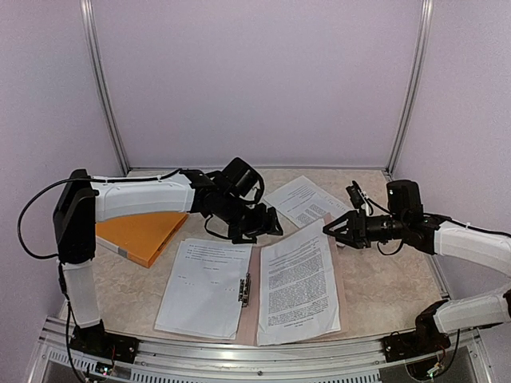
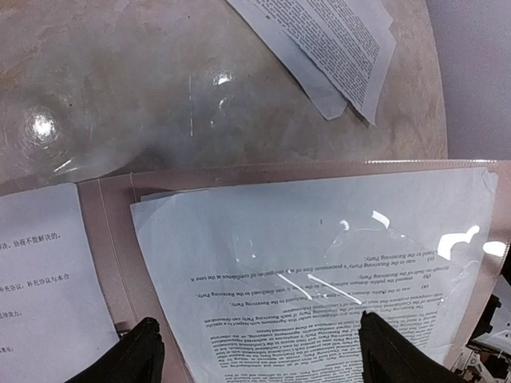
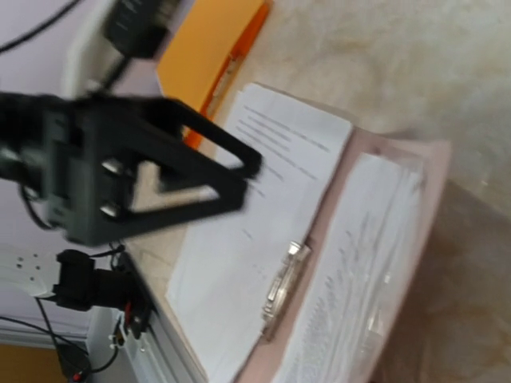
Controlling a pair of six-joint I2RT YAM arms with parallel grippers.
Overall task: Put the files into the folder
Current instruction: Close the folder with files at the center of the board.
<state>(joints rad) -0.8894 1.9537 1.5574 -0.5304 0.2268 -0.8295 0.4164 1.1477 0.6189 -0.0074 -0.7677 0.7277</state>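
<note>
left pincer [image 1: 267,225], right pincer [image 1: 334,231] agape, empty | loose white printed paper sheets [image 1: 307,199] between them, just beyond open pink folder [image 2: 108,239] | long axis skewed, both arms about equally near

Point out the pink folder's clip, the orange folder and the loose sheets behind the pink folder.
clip [image 1: 245,289], top view, its middle.
orange folder [image 1: 140,234], top view, its cover.
loose sheets [image 1: 302,199], top view, upper sheet's printed face.

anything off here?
Two sheets lie loose and fanned out behind the folder, not in it. The sheet on the folder's right half sits slightly skewed to its edges. Nothing looks torn or spilled.
</note>
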